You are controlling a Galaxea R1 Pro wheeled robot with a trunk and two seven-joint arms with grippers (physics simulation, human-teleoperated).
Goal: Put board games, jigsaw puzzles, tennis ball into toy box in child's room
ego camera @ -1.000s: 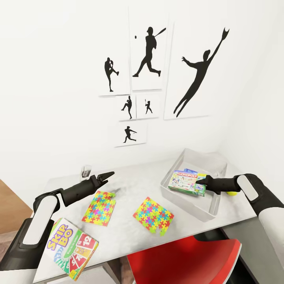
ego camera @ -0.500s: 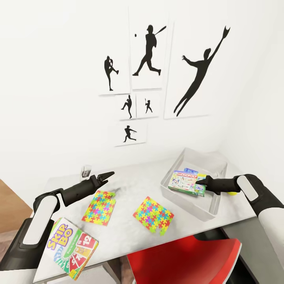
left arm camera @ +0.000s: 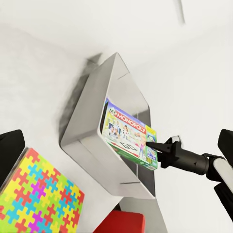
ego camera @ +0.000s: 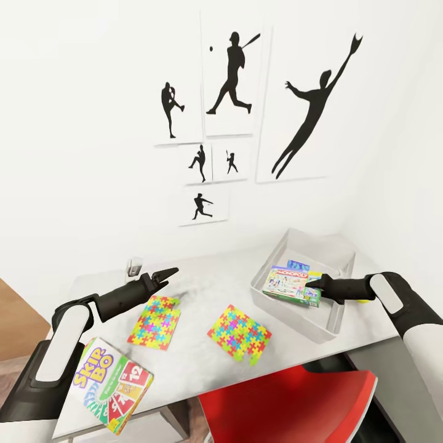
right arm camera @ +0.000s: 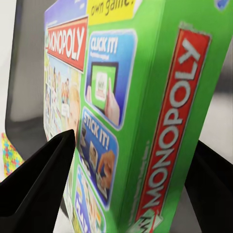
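Observation:
My right gripper (ego camera: 317, 283) is shut on the corner of the green-edged Monopoly board game (ego camera: 289, 284), holding it tilted over the near part of the light-grey toy box (ego camera: 334, 321). A small blue board game (ego camera: 298, 266) lies in the box, partly under it. In the right wrist view the fingers (right arm camera: 39, 189) flank the box's green edge (right arm camera: 145, 111). My left gripper (ego camera: 166, 273) hovers open just beyond one jigsaw puzzle (ego camera: 155, 322); the other puzzle (ego camera: 239, 336) lies mid-table. The Skip-Bo game (ego camera: 114, 385) overhangs the table's (ego camera: 209, 289) front-left edge. The tennis ball (ego camera: 364, 301) peeks from behind my right forearm.
A red chair (ego camera: 289, 400) stands against the table's front edge, below the puzzles. A small white object (ego camera: 134, 266) sits at the back left of the table. Baseball silhouette prints (ego camera: 232, 80) hang on the white wall. Wood floor (ego camera: 12, 320) lies to the left.
The right gripper and the Monopoly box have stayed practically still over the toy box. The view has shifted a little. The left arm has not moved.

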